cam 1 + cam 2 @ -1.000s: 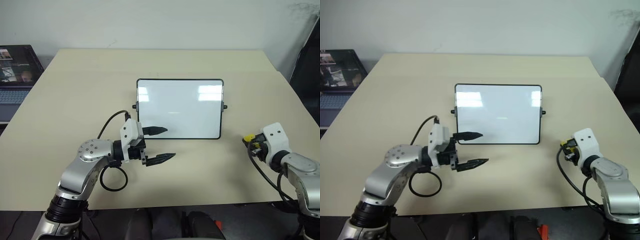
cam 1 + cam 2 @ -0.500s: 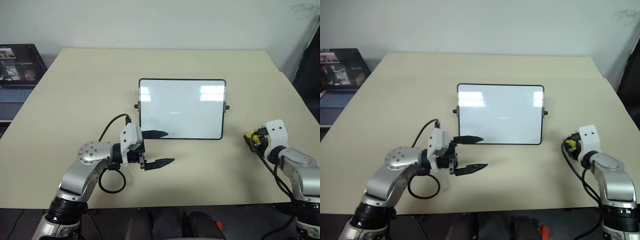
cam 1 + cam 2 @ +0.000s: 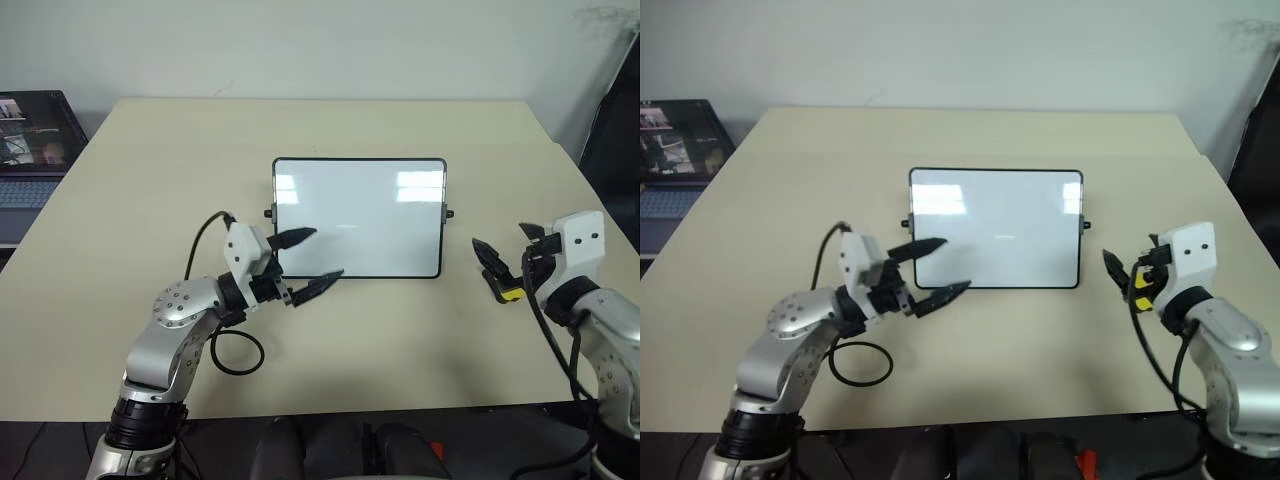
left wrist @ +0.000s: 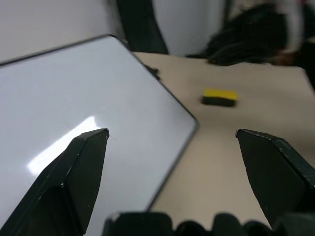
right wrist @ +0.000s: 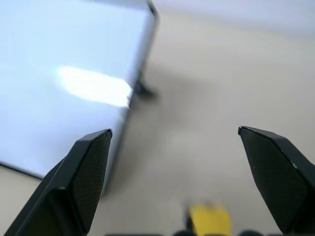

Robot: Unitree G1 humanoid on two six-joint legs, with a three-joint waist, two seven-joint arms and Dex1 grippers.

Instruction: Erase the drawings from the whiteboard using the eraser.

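We see the whiteboard standing mid-worktop, its surface wiped white. The yellow eraser rests on the worktop right of it, beneath our right claw, fingers apart. Our left claw, also spread, hovers at the board's near-left corner.

Whiteboard between open end effectors

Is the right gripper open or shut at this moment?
Open. The right gripper has its jaws spread wide apart, with nothing between them. The eraser lies on the table, below that gripper.
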